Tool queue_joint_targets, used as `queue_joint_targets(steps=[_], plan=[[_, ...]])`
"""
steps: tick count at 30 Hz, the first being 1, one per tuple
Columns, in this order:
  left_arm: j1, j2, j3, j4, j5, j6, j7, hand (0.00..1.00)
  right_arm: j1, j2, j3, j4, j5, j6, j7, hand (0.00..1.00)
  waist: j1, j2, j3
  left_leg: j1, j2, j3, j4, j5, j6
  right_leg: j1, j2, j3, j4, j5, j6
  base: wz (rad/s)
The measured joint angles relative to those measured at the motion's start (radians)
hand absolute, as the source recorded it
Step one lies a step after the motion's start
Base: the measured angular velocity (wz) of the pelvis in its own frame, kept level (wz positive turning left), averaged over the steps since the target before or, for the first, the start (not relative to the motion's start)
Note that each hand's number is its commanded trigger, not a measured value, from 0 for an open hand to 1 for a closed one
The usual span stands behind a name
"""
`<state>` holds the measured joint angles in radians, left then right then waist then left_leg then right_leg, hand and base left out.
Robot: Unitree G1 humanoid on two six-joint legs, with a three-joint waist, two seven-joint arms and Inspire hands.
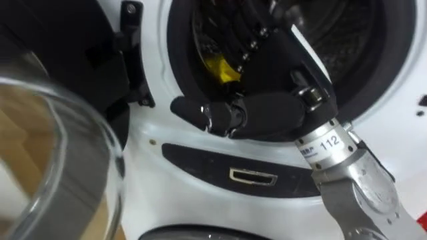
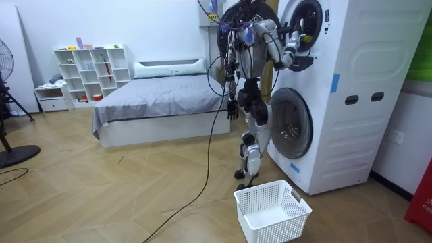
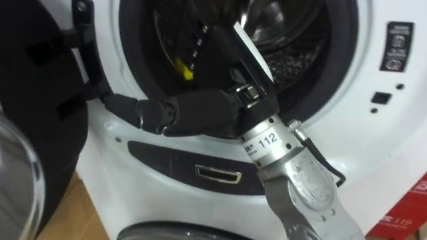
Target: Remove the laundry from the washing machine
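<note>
A yellow cloth (image 1: 221,68) lies inside the dark drum of the upper washing machine (image 2: 317,27), at the left of its round opening. My right hand (image 1: 267,113) reaches through that opening. Its palm rests over the lower rim, its thumb stretches left along the rim, and its straight fingers (image 1: 252,40) point up into the drum just right of the cloth. The hand is open and holds nothing. In the room view I stand close in front of the stacked machines, right arm raised to the upper one, with my left hand (image 2: 233,108) hanging at my side.
The upper machine's glass door (image 1: 60,153) stands swung open on my left. A white laundry basket (image 2: 272,210) sits on the wood floor by my feet, before the lower machine (image 2: 290,131). A bed (image 2: 155,101) and a white shelf (image 2: 91,71) stand behind me.
</note>
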<state>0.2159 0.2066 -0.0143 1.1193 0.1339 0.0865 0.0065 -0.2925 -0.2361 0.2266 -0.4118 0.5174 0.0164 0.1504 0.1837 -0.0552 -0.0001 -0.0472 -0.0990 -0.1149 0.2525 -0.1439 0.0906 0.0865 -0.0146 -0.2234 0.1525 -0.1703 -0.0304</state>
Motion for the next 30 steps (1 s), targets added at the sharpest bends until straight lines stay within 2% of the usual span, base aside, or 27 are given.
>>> queue_joint_targets(steps=[4, 9, 12, 14, 16, 17, 22, 30], plan=[[-0.001, -0.003, 0.001, -0.011, 0.001, 0.0, 0.003, 0.0, -0.011, -0.001, 0.0, -0.004, -0.044, 0.0, -0.023, 0.0, -0.003, -0.006, -0.0012, 0.005, 0.0, -0.001, -0.017, -0.001, -0.001, 0.003, 0.0, -0.001, -0.002, 0.0, -0.002, 0.02], [0.001, -0.003, 0.001, -0.029, 0.003, 0.0, 0.003, 0.0, -0.011, -0.007, 0.0, -0.004, -0.056, 0.007, -0.045, 0.0, -0.014, -0.016, 0.0025, 0.007, -0.001, -0.002, -0.031, -0.002, -0.002, -0.001, -0.001, 0.0, -0.006, -0.001, -0.002, 0.0], [-0.005, -0.003, 0.006, -0.03, 0.006, 0.0, 0.008, 0.0, -0.012, -0.031, -0.001, 0.001, -0.053, 0.007, -0.057, 0.0, -0.015, -0.023, -0.0003, 0.007, -0.001, -0.006, -0.032, -0.007, 0.0, 0.003, 0.0, 0.0, -0.015, -0.001, -0.002, 0.0], [-0.007, -0.003, 0.01, -0.035, 0.006, 0.0, 0.021, 0.0, -0.014, -0.05, -0.001, 0.002, -0.052, 0.009, -0.075, 0.0, -0.013, -0.026, 0.0019, 0.007, -0.001, -0.006, -0.033, -0.01, 0.0, 0.003, 0.001, -0.001, -0.015, -0.001, -0.001, 0.0], [-0.007, -0.003, 0.01, -0.04, 0.007, 0.003, 0.039, 0.0, -0.033, -0.05, 0.001, 0.002, -0.052, 0.016, -0.089, 0.0, -0.014, -0.034, 0.0108, 0.006, 0.0, -0.008, -0.032, -0.014, -0.002, 0.002, 0.002, -0.002, -0.014, -0.002, -0.001, 0.0], [-0.007, -0.004, 0.01, -0.04, 0.007, 0.005, 0.043, 0.0, -0.038, -0.05, 0.002, 0.002, -0.052, 0.021, -0.092, 0.0, -0.014, -0.035, 0.0116, 0.005, 0.001, -0.008, -0.032, -0.015, -0.002, 0.002, 0.002, -0.003, -0.013, -0.002, -0.001, 0.0], [-0.003, -0.013, 0.01, -0.042, 0.016, 0.042, 0.055, 0.0, -0.044, -0.049, 0.003, 0.002, -0.055, 0.056, -0.104, 0.0, -0.013, -0.04, 0.0094, 0.005, 0.001, -0.012, -0.029, -0.021, -0.001, 0.001, 0.002, -0.003, -0.008, -0.003, 0.002, 0.0], [-0.002, -0.02, 0.039, -0.07, 0.036, 0.06, 0.061, 0.0, -0.058, -0.066, 0.002, 0.04, -0.152, 0.077, -0.123, 0.0, -0.017, -0.042, 0.0074, 0.009, 0.0, -0.012, -0.026, -0.021, 0.0, 0.005, -0.001, -0.008, -0.002, -0.004, 0.004, 0.01]])
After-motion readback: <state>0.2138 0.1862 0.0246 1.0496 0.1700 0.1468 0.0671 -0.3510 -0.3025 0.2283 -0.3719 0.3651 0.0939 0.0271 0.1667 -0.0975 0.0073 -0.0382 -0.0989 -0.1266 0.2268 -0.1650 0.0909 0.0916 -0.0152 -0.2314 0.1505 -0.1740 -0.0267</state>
